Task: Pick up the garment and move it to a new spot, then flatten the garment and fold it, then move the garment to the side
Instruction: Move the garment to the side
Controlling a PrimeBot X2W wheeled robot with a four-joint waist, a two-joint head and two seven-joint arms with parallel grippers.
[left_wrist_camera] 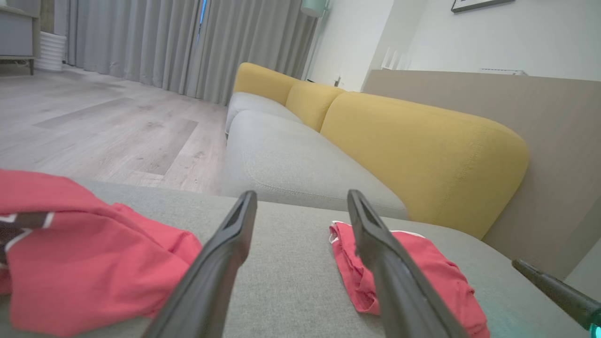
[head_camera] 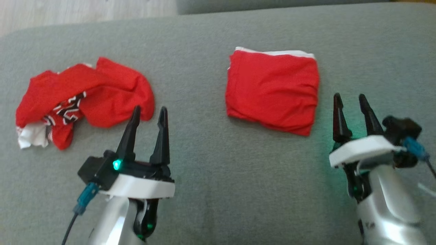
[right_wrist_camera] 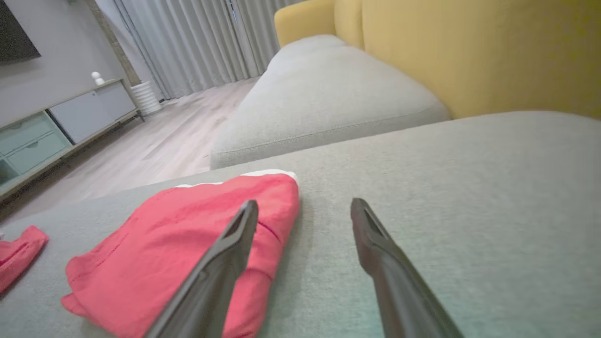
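Observation:
A folded red garment (head_camera: 272,92) with a white edge lies flat on the grey cushion, right of centre. A second red garment (head_camera: 85,98), crumpled and showing black-and-white print, lies at the left. My left gripper (head_camera: 150,109) stands open just right of the crumpled one, fingertips near its edge and nothing between them. My right gripper (head_camera: 349,97) is open beside the folded garment's lower right corner, apart from it. The left wrist view has the crumpled garment (left_wrist_camera: 94,263) left of my open left gripper (left_wrist_camera: 301,195) and the folded garment (left_wrist_camera: 432,267) to its right. In the right wrist view the folded garment (right_wrist_camera: 178,244) lies left of my open right gripper (right_wrist_camera: 305,203).
The grey cushion (head_camera: 218,177) reaches wide in front of both arms. Beyond its far edge are wooden floor (head_camera: 68,13) and another grey seat (left_wrist_camera: 291,159) with yellow backrests (left_wrist_camera: 422,155). A low cabinet (right_wrist_camera: 56,126) stands by the wall.

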